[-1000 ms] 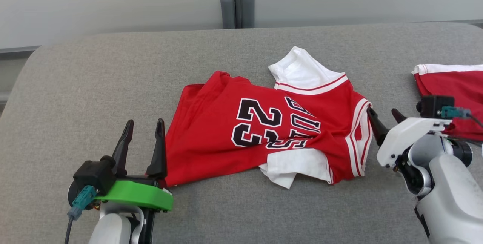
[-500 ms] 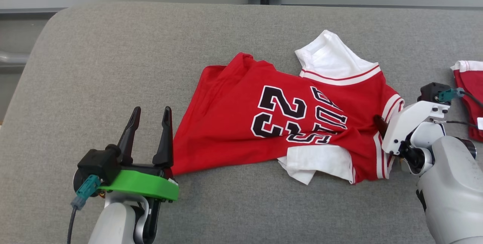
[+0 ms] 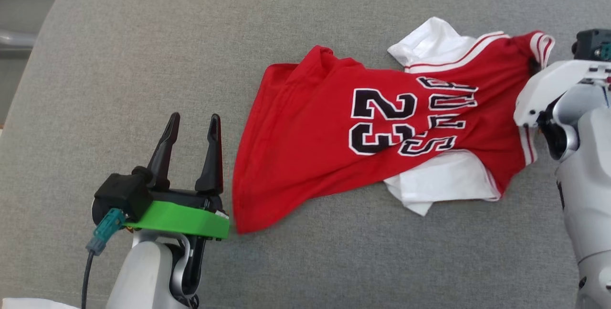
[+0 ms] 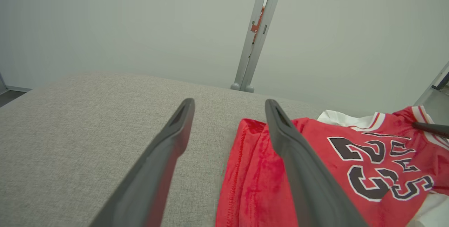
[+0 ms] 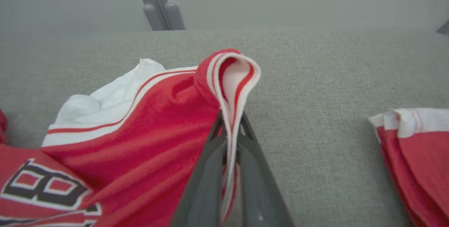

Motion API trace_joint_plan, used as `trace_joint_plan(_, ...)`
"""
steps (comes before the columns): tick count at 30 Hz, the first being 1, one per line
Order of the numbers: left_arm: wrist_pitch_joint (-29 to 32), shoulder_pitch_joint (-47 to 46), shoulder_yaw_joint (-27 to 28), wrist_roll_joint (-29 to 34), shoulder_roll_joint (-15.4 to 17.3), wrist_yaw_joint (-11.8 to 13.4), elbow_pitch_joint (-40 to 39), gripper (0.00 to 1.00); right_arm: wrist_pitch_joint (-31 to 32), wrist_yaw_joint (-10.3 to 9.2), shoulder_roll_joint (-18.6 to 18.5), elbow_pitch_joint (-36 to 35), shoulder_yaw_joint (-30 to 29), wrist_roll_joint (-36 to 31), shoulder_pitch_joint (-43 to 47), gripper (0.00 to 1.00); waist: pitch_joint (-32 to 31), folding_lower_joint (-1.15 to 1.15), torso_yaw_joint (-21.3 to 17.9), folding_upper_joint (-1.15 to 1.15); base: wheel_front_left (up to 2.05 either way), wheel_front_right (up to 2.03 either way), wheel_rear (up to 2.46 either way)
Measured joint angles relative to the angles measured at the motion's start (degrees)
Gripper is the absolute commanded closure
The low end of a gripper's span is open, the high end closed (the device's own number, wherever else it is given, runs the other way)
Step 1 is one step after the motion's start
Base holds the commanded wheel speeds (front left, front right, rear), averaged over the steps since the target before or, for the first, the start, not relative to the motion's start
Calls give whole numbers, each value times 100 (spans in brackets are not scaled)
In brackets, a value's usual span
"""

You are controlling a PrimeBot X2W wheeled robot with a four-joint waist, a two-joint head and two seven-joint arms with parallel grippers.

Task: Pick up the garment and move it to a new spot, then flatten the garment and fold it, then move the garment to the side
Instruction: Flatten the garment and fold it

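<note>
The garment [image 3: 310,137] is a red jersey with white trim and a black "23", lying stretched across the grey padded table [image 3: 143,60]. My right gripper [image 3: 533,64] is shut on its striped white-and-red edge at the far right. In the right wrist view the fingers [image 5: 231,118] pinch that edge, which folds over above them, with the garment [image 5: 151,121] trailing down to the left. My left gripper [image 3: 195,117] stands open just left of the red hem, holding nothing. In the left wrist view its fingers [image 4: 229,103] are spread beside the garment [image 4: 252,185].
A second red and white cloth [image 5: 417,149] lies folded on the table to the right of my right gripper. A grey post [image 4: 257,34] stands against the pale wall behind the table. The table's rounded left corner [image 3: 57,8] is at the far side.
The head camera has tipped down. My right gripper went to the garment's striped edge, shut on it and pulled it forward and to the right, stretching the jersey. The left gripper stayed open.
</note>
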Motion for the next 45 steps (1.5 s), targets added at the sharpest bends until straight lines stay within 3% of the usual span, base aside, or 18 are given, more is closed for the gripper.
trace_joint_plan(12, 0, -224, -186, -99, -1, 0, -372, 0, -912, 1, -355, -369, -157, -748, -941, 100, 524, 0, 351, 0, 0, 0, 0)
trace_joint_plan(13, 0, -236, -194, -115, -2, 0, -399, 0, -1034, 1, -347, -388, -134, -761, -949, 74, 554, 0, 381, 0, 0, 0, 0)
trace_joint_plan(15, 0, -252, -215, -141, -2, 0, -450, 0, -1181, 1, -324, -364, -65, -800, -1003, 0, 628, 0, 450, 0, 0, 0, 0)
trace_joint_plan(23, 0, -269, -138, -143, -2, 0, -479, 0, -1308, 1, -334, -213, 159, -921, -850, 0, 704, 0, 486, 0, 0, 0, 0)
trace_joint_plan(27, 0, -180, -63, -90, -5, 0, -422, 0, -1228, 1, -250, -502, 193, -583, -375, 0, 572, 0, 387, 0, 0, 0, 0)
trace_joint_plan(30, 0, -85, 45, -40, -7, 0, -363, 0, -896, 1, -201, -935, 413, -218, 185, 0, 433, 0, 254, 0, 0, 0, 0)
trace_joint_plan(37, 0, 143, 259, 16, -10, 0, -246, 0, 103, 0, -292, -2684, 642, 264, 1829, 0, 86, 0, -163, 0, 0, 0, 0)
trace_joint_plan(41, 0, 276, 369, 25, -9, 0, -199, 0, 304, 1, -29, -3378, 595, 323, 2631, 0, -102, 0, -382, 0, 0, 0, 0)
trace_joint_plan(45, 0, 332, 422, 27, -4, 0, -141, 0, 353, 0, 267, -3522, 494, 297, 3138, 0, -282, 0, -545, 0, 0, 0, 0)
